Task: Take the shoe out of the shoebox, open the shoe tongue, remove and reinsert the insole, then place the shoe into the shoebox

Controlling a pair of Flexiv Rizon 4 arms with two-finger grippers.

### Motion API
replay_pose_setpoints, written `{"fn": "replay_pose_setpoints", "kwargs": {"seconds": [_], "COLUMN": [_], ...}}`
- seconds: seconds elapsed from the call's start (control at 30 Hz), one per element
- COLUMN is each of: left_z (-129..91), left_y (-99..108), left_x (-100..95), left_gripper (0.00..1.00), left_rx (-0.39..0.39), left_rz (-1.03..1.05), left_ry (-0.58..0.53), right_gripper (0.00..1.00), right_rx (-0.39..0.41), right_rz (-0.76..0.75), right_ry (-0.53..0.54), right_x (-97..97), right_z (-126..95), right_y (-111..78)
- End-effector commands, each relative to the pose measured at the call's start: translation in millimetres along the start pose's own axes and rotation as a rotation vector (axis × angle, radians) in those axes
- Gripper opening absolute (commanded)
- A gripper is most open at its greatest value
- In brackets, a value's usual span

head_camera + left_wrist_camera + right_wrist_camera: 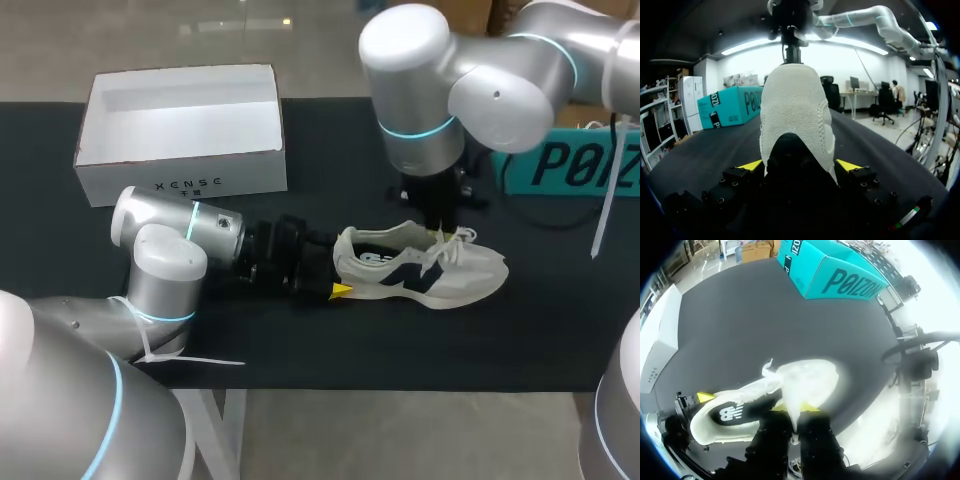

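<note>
The left arm [160, 270] lies low along the near side of the table [400, 340]. Its left gripper [336, 278] meets the heel of the shoe [420, 265]. In the left wrist view the 2 yellow tips press against the heel from both sides, so the jaws are clamped on the shoe. The shoe, cream with dark side panels, rests on its sole on the black table, out of the box, with its heel toward the left arm.

The right arm [450, 90] comes down over the middle of the shoe. The right gripper [441, 228] sits at the laces. In the right wrist view a pale strip, seemingly the tongue [793, 421], runs up between its fingers, pinched by closed jaws.

Farther back, the white shoebox [180, 180] stands open, well apart from the shoe. A teal box [570, 165] lies at the far right.
</note>
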State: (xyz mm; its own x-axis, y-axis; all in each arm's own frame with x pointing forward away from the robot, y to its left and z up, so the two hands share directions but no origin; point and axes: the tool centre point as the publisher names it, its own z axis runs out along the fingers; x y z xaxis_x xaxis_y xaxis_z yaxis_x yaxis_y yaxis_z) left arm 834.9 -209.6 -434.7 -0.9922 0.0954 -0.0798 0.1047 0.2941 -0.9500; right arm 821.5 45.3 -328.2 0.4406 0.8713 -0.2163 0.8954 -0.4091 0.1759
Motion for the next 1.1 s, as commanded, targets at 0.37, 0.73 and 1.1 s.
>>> {"fn": "replay_pose_setpoints", "kwargs": {"seconds": [0.37, 0.73, 1.1], "left_z": [0, 0, 0], "left_y": [2, 2, 2], "left_x": [-0.8, -0.8, -0.8], "left_gripper": [0.0, 0.0, 0.0], "left_rx": [-0.004, -0.004, -0.004], "left_rz": [0.0, 0.0, 0.0], "left_ry": [0.003, 0.003, 0.003], "right_gripper": [0.0, 1.0, 1.0], "right_rx": [0.029, -0.026, -0.258], "right_rz": [0.224, 0.04, -0.696], "right_ry": [0.041, 0.082, 0.061], "right_x": [-31.5, -15.5, -11.4], "right_z": [9, -35, -105], "right_y": [19.5, 5.5, -22.5]}}
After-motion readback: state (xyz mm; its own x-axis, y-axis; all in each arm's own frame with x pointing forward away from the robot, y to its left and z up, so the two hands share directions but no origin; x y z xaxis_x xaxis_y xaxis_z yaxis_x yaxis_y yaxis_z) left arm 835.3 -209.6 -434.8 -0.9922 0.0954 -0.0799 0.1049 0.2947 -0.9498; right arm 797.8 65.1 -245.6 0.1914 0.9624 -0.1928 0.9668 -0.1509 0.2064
